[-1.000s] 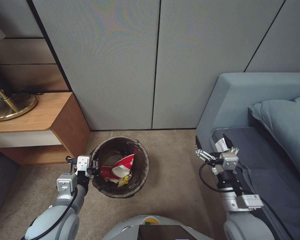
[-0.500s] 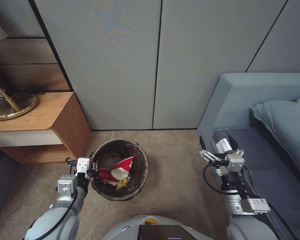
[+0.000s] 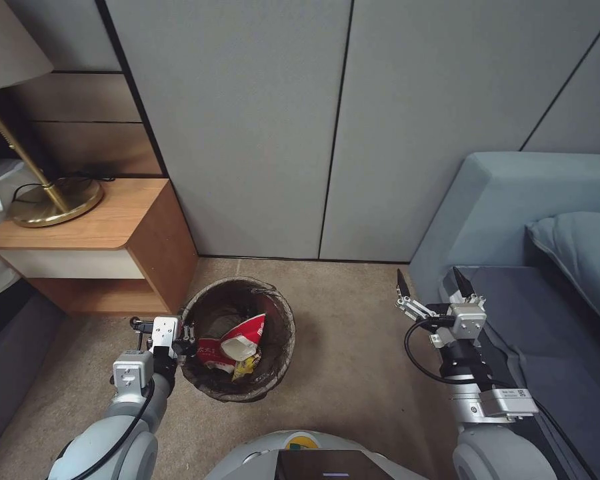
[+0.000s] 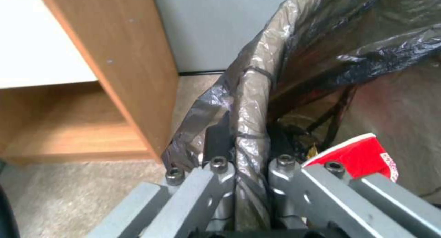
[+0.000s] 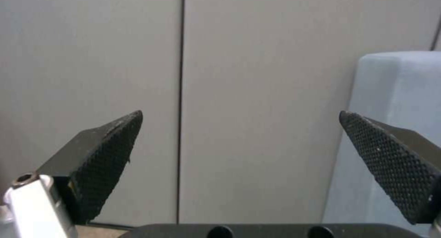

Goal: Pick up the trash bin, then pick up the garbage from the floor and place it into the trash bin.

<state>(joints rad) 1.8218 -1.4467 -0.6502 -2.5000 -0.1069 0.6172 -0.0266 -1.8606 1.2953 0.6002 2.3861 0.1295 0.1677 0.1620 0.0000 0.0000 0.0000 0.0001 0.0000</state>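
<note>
The trash bin [image 3: 281,308], round with a dark bag liner over its rim, stands on the carpet in front of me. Inside it lies garbage: a crumpled red-and-white cup [image 3: 241,337] and a yellow wrapper [image 3: 247,365]. My left gripper [image 3: 188,331] is shut on the bin's near-left rim. In the left wrist view the left gripper [image 4: 250,141] has one finger on each side of the liner-covered rim [image 4: 252,93], with the red cup [image 4: 363,155] beside it. My right gripper [image 3: 430,283] hangs open and empty by the sofa's front corner. In the right wrist view its pads [image 5: 110,152] stand wide apart.
A wooden nightstand [image 3: 113,227] with a brass lamp base [image 3: 53,203] stands left of the bin. A grey panelled wall [image 3: 280,133] runs behind. A blue-grey sofa [image 3: 507,200] with a cushion [image 3: 580,253] fills the right. Bare carpet [image 3: 347,353] lies between bin and sofa.
The whole picture has shifted right, so the camera has turned left. The left gripper keeps its hold on the bin rim. A white piece seen between the right fingers earlier is now only partly in sight.
</note>
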